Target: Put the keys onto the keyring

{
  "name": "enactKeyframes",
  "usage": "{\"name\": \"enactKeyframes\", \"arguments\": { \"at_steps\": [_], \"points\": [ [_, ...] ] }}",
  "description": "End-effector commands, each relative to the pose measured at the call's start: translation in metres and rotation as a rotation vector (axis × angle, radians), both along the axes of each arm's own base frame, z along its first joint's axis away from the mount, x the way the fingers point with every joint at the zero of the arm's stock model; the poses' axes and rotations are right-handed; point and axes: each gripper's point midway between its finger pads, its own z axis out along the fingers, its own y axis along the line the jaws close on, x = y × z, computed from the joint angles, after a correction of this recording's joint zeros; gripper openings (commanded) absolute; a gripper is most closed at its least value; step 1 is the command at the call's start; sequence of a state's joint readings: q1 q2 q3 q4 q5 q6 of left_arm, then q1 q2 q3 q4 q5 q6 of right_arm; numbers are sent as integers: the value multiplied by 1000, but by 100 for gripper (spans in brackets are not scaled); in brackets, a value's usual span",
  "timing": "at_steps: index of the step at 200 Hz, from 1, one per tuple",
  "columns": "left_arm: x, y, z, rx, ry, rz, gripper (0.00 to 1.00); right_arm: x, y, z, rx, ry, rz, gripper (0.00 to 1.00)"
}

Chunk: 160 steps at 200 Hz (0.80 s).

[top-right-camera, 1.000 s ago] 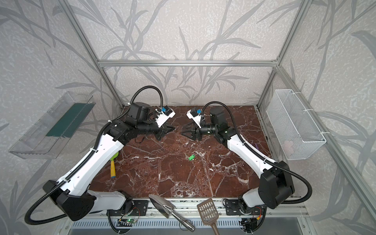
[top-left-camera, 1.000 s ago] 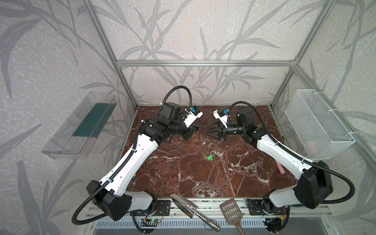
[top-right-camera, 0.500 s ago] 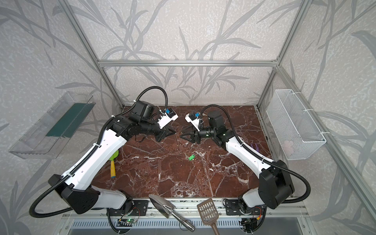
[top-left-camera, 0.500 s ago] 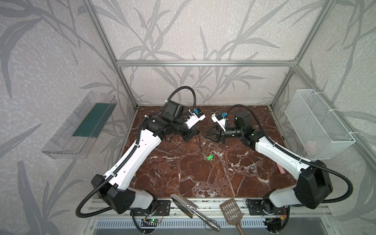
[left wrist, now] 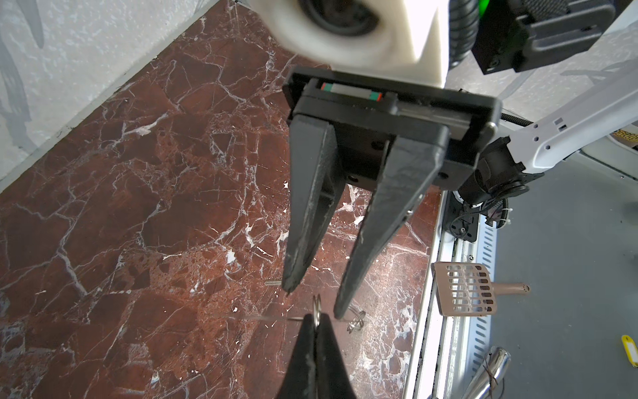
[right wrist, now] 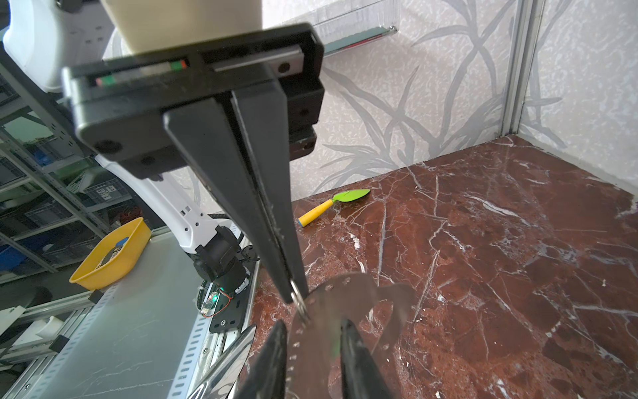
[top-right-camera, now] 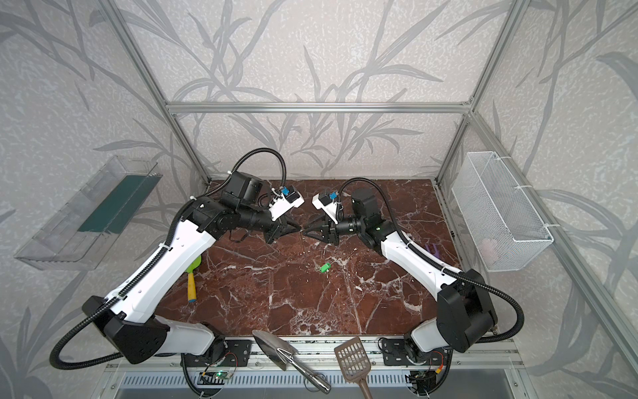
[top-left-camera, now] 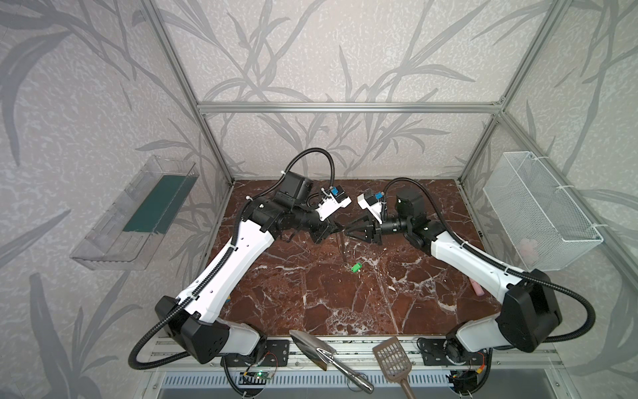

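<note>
Honestly, you're barely started here. Your left tool point(right wrist: 295, 288) is pinched tight on the keyring point(left wrist: 316, 305), a thin shiny split ring of wire, up over the bench point(top-left-camera: 310, 293). Your right tool point(left wrist: 314, 300) has its matte black wedge fingers a narrow way apart either side of that ring, gripping nothing. The key point(top-left-camera: 356, 266), tiny with a bright green plastic head, lies loose on the glossy red-brown veined marble, well apart from both. Pickup and threading are both left.
</note>
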<state>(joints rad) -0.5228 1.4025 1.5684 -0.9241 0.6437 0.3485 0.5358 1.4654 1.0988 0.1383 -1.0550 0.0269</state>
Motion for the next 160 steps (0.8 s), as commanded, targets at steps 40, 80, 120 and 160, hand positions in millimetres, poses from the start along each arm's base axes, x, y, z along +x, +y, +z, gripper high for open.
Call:
{"name": "enactKeyframes", "arguments": {
  "at_steps": [40, 80, 120, 160],
  "points": [
    [-11, -5, 5, -26, -16, -63, 0, -4, 3, 20, 38, -51, 41, 23],
    [-10, -7, 3, -26, -9, -71, 0, -6, 6, 21, 39, -51, 56, 20],
    [-9, -8, 3, -32, -15, -75, 0, -10, 9, 20, 27, -52, 70, 11],
    [-6, -7, 2, -32, -34, -59, 0, -11, 11, 21, 26, -54, 77, 0]
  ]
}}
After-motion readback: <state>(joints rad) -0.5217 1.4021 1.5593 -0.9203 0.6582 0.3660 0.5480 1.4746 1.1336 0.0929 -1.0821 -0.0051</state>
